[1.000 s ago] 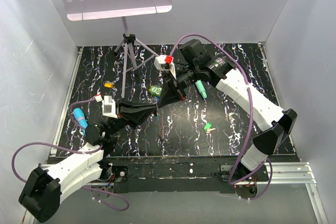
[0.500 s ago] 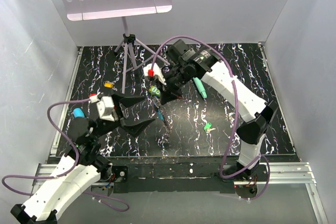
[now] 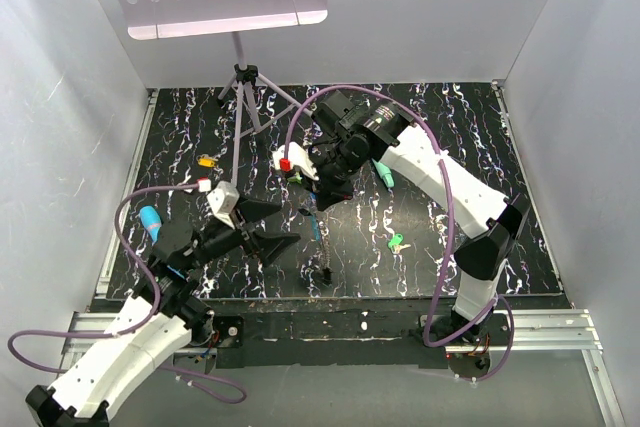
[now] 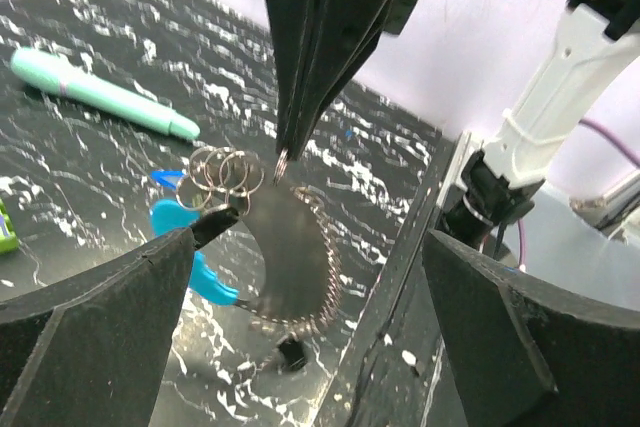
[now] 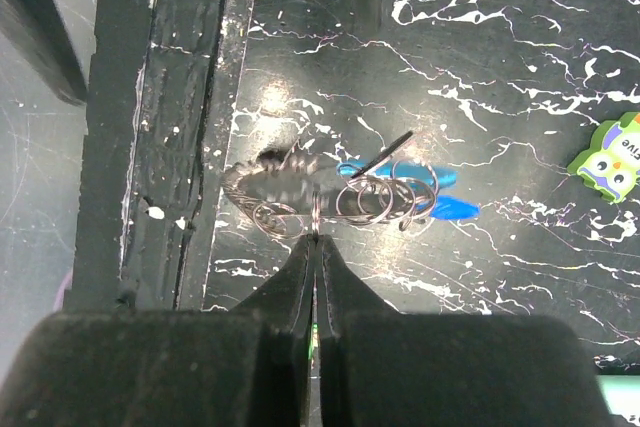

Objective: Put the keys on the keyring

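Note:
My right gripper [image 3: 322, 202] is shut on one wire ring of the keyring [image 3: 316, 223], which dangles from it over the middle of the table. In the right wrist view the fingertips [image 5: 315, 239] pinch that ring, with several rings, the blue clasp [image 5: 450, 208] and the beaded chain [image 5: 262, 187] beyond. My left gripper [image 3: 274, 227] stands open just left of the keyring, touching nothing. From the left wrist, the clasp [image 4: 188, 247] and chain [image 4: 305, 292] hang ahead between its wide fingers [image 4: 95, 317]. The light green key [image 3: 397, 243] lies at the near right. The yellow-orange key [image 3: 206, 160] lies at the far left.
A teal pen-like stick [image 3: 383, 173] and a square green owl piece [image 3: 293, 175] lie behind the right gripper. A light blue cylinder [image 3: 150, 219] sits near the left edge. A music stand's tripod [image 3: 246, 97] stands at the back. White walls enclose the table.
My left gripper has opened wide and drawn back toward the near left. The right gripper has carried the keyring down, and the chain now hangs lower.

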You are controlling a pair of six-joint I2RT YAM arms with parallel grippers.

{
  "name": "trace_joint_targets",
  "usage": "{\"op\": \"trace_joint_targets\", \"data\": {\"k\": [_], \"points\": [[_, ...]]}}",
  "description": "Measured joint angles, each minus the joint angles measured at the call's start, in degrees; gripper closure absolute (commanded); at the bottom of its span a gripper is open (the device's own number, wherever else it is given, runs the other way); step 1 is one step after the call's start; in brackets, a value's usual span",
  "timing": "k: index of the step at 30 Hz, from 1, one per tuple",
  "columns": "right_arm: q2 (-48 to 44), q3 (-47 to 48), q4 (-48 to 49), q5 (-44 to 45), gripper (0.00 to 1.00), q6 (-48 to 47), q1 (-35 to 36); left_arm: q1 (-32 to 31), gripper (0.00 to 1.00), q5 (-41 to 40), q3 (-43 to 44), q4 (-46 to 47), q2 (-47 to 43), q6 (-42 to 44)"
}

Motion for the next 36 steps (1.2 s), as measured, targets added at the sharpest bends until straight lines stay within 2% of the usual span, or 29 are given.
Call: {"op": "trace_joint_targets", "data": {"k": [5, 14, 22, 28, 36], "points": [[-0.02, 0.0, -0.02, -0.44, 0.99, 0.02, 0.02, 0.0, 0.02, -1.51, -1.46, 3.34, -5.25, -2.1], [-1.14, -1.22, -0.22, -1.57, 0.99, 0.2, 0.02, 0.0, 0.05, 4.42, -1.84, 8.66, -1.2, -3.1], [-1.68, -1.25, -0.26, -2.54, 0.99, 0.22, 0.02, 0.0, 0.07, 7.23, -2.12, 11.98, -2.67, -3.76], [-1.68, -1.22, -0.28, -3.52, 0.99, 0.24, 0.02, 0.0, 0.11, 9.33, -2.12, 12.17, -2.03, -4.07], [-1.68, -1.16, -0.28, -4.59, 0.99, 0.22, 0.02, 0.0, 0.12, 10.67, -2.1, 11.3, -1.14, -3.8]]}}
